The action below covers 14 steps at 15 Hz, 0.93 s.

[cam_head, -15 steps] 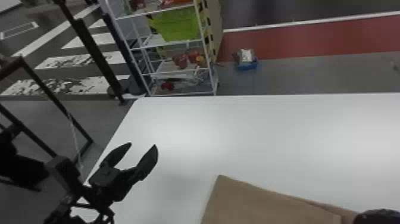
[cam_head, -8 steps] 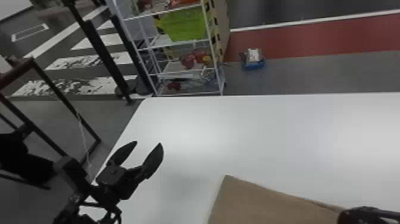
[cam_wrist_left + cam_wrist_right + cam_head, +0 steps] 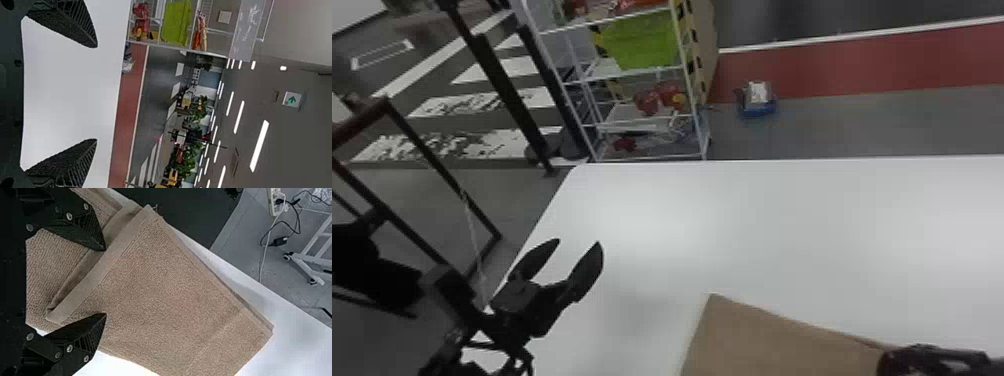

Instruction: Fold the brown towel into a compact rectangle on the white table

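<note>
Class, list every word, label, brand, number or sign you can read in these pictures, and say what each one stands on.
Hanging grey panel: pale writing, too blurred to read.
Overhead white sign: a green arrow; no words can be made out.
Brown towel: no print visible.
White table: no print visible.
No word, brand or number can be read with confidence.

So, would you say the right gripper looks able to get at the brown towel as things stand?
Probably yes: the right gripper is over the brown towel with its fingers spread, and nothing seems to lie between them and the cloth.
</note>
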{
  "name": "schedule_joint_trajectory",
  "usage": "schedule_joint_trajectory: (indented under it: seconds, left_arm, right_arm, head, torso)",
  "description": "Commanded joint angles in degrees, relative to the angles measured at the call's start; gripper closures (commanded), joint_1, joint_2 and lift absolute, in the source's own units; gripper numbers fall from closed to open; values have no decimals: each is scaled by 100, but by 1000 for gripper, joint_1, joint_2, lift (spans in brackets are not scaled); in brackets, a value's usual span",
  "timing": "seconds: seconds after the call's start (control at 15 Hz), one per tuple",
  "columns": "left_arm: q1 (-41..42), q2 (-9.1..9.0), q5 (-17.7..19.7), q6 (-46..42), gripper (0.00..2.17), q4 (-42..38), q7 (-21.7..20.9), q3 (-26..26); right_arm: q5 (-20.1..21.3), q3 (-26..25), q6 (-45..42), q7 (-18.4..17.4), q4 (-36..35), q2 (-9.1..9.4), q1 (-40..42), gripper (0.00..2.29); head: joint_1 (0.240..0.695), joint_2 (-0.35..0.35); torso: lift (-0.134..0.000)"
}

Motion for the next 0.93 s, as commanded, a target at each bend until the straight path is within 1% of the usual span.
schedule_joint_trajectory:
  seconds: [0.0, 0.27, 0.47, 0.8, 0.87]
  left_arm:
    - [0, -24, 8, 0, 22, 19, -14, 32]
    - [0, -24, 35, 0, 22, 28, -40, 58]
    - [0, -24, 61, 0, 22, 54, -49, 76]
    - [0, -24, 70, 0, 22, 72, -49, 93]
    - [0, -24, 70, 0, 22, 72, -49, 93]
  right_arm:
    - [-35, 2, 106, 28, -13, 31, -15, 343]
    - [-88, 2, 106, 28, -224, 23, 82, 343]
    - [-61, -7, 70, 28, -224, 5, 169, 343]
    - [-61, -60, 53, 28, -250, -92, 213, 343]
    - [-70, -77, 70, 28, -294, -136, 222, 343]
  head:
    - [695, 350]
    - [695, 350]
    - [695, 350]
    - [695, 350]
    - [695, 350]
  torso:
    - [-123]
    - [-123]
    - [-123]
    - [-123]
    - [-123]
